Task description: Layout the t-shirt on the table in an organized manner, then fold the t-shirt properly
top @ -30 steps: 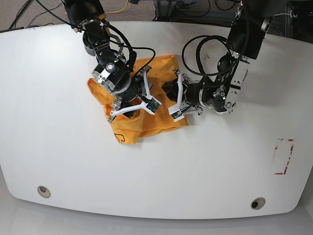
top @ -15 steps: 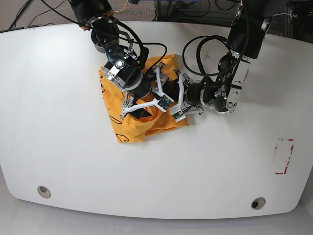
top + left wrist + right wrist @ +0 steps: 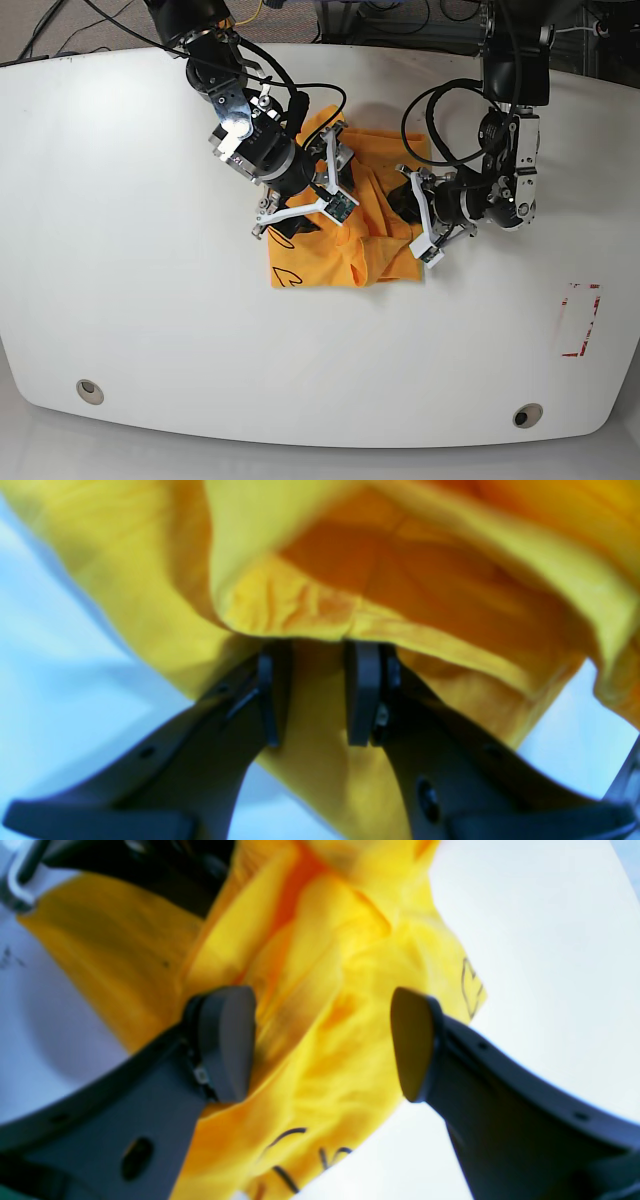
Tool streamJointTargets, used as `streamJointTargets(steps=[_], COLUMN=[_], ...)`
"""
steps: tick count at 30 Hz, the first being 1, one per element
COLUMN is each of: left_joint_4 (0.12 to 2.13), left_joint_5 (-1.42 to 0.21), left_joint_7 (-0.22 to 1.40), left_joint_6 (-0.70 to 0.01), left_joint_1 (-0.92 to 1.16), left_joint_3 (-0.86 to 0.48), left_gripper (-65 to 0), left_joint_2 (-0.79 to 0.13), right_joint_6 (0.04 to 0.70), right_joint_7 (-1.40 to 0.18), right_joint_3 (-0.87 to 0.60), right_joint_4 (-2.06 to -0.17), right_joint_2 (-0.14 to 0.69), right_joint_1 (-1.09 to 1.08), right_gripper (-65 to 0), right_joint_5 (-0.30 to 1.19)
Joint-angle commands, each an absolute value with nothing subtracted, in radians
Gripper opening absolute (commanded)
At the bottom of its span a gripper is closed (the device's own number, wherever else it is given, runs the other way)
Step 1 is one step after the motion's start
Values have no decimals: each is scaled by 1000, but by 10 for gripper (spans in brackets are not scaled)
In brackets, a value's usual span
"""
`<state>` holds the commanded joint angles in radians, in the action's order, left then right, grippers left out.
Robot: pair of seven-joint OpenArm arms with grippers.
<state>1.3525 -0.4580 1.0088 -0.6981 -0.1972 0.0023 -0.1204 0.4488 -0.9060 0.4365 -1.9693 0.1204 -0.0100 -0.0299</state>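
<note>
The t-shirt [image 3: 345, 235] shifted right — black lettering probably unreadable.

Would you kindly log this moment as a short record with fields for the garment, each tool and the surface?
garment: t-shirt, bunched in a heap, not laid flat; black lettering shows
left tool: narrowly parted, cloth edge across its tips; grip unclear
right tool: open wide over the heap
surface: table, white, with a red outline mark off to one side
</note>
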Motion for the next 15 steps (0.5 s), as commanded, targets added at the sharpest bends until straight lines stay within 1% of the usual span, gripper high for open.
streamJointTargets(steps=[3, 15], left_joint_4=[1353, 1353], left_joint_5=[-476, -763], left_joint_7=[1013, 1015], left_joint_6=[-698, -698], left_joint_1=[-197, -191], left_joint_3=[-16, -179], left_gripper=[-476, -475], left_joint_2=[-120, -131], right_joint_6=[449, 449], right_joint_7=[-906, -892], right_joint_3=[437, 435], right_joint_4=[-1968, -1940], right_joint_2=[120, 111], right_joint_1=[-15, -16], right_gripper=[-241, -241], right_joint_5=[-22, -18])
